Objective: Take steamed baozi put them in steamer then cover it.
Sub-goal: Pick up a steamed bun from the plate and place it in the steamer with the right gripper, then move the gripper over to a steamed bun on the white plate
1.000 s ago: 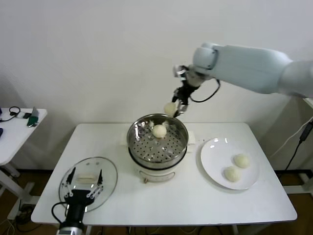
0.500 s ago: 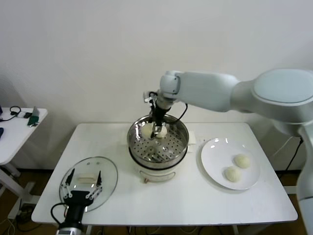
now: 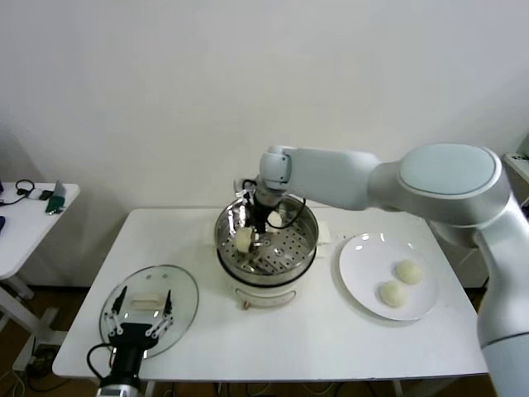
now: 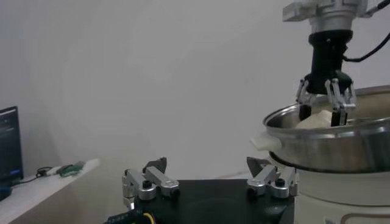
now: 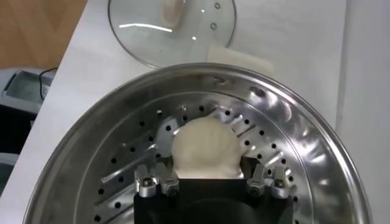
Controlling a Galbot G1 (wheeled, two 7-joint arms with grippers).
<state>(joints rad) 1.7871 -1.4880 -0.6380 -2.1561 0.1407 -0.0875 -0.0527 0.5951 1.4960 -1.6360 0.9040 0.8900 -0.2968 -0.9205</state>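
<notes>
Since a second ago the right gripper (image 3: 248, 240) has dropped from above the steamer (image 3: 289, 217) down into its left side, jaws still around a baozi (image 5: 204, 148), apparently just loosening. Risk: dough sticks to a finger and lifts out on retreat. Another bun is partly hidden behind the gripper; two wait on the plate (image 3: 364, 294) right of the steamer. Left gripper (image 3: 139, 324) hangs wide over the cover (image 3: 186, 289).

White table (image 3: 314, 347) carried the steamer (image 3: 266, 248) on its pot base at centre, the cover (image 3: 149, 308) flat near the left front corner, a white plate (image 3: 364, 277) toward the right.
</notes>
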